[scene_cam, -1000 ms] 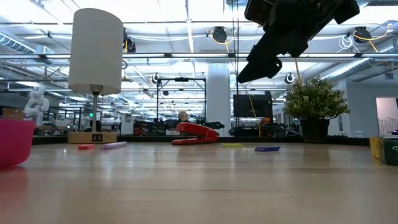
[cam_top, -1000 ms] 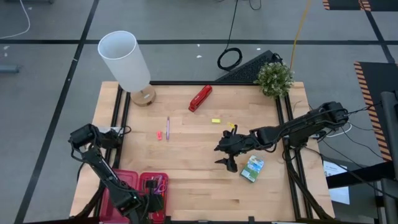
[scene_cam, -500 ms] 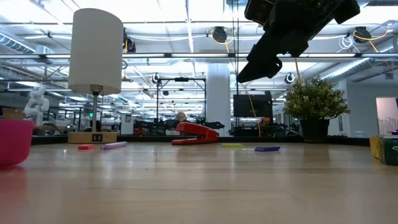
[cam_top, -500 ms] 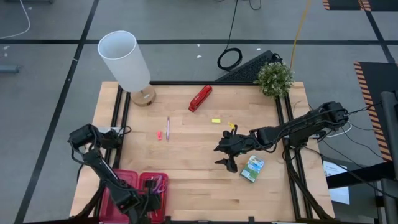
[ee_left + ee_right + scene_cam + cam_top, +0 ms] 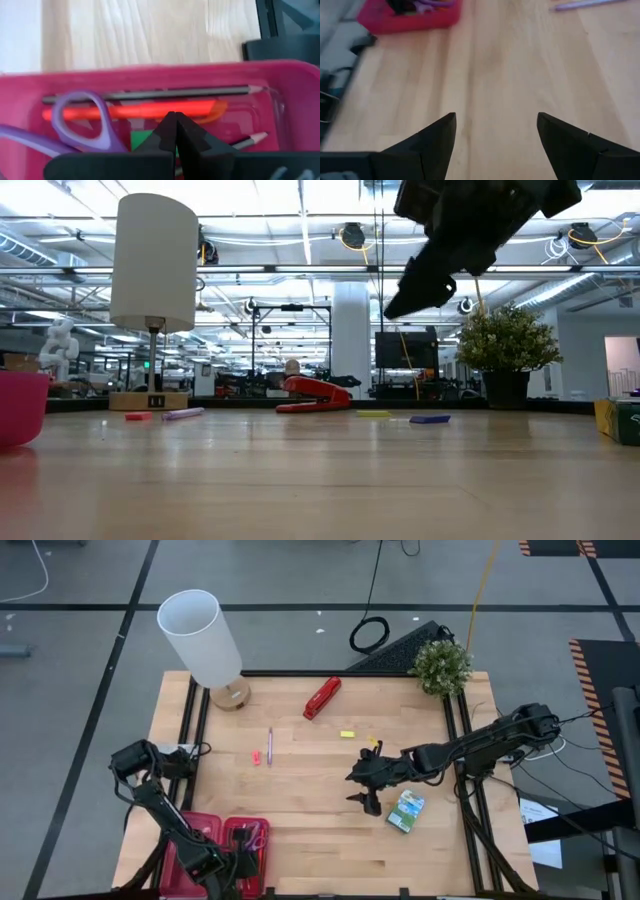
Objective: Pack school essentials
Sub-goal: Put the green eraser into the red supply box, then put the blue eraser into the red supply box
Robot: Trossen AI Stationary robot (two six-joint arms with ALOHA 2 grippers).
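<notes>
Crayon box [image 5: 405, 810], green-yellow, likely light, stiff card, best pinched across narrow sides; right gripper [image 5: 362, 787] spread empty beside it; left gripper [image 5: 174, 131] closed, empty, over pink tray [image 5: 150, 80].

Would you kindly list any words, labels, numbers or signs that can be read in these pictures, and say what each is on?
None can be read.
The green box by the right gripper carries print, too small to read.
The red stapler shows no legible mark.
</notes>
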